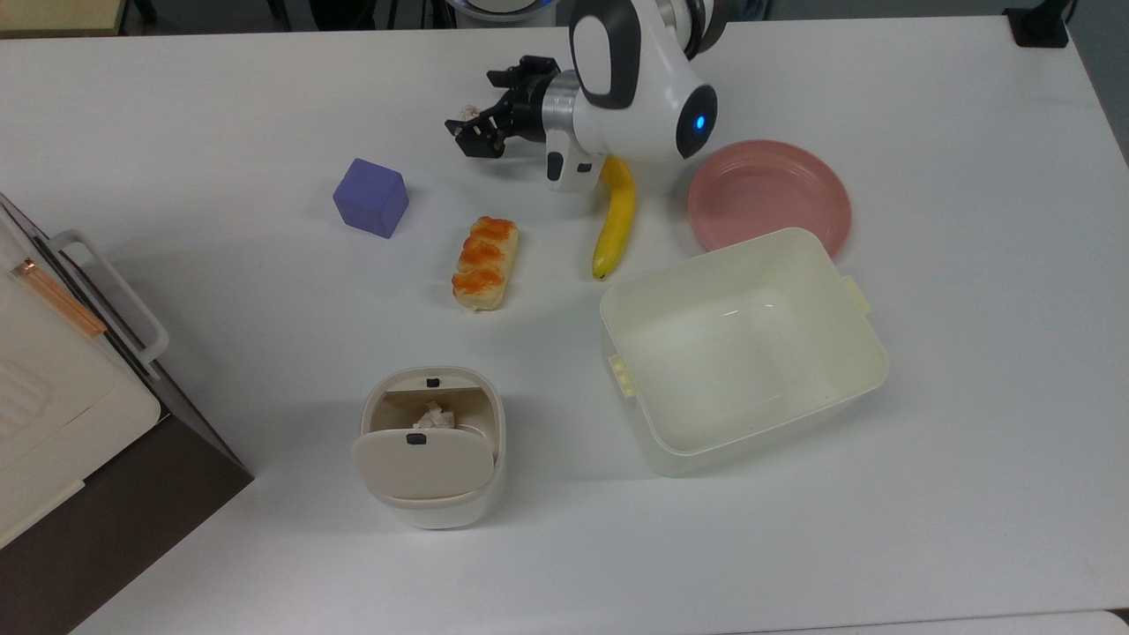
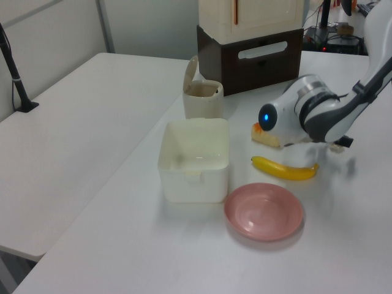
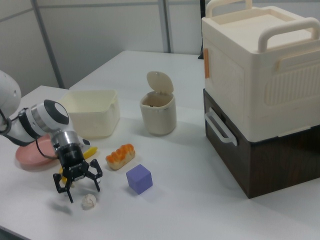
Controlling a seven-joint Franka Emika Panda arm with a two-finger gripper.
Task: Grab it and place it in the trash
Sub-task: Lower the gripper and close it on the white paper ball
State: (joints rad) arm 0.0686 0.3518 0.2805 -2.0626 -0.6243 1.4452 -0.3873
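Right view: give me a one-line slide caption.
Open gripper poised just above the crumpled paper wad on the white table, purple cube beside it, open-lidded bin behind.

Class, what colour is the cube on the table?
The cube is purple, clearest in the top view.

You see a crumpled, matt paper wad point(image 3: 89, 201), a smooth cream plastic bin point(image 1: 434, 446), a glossy pink plate point(image 1: 769, 194), and a matt white table point(image 1: 220, 106).
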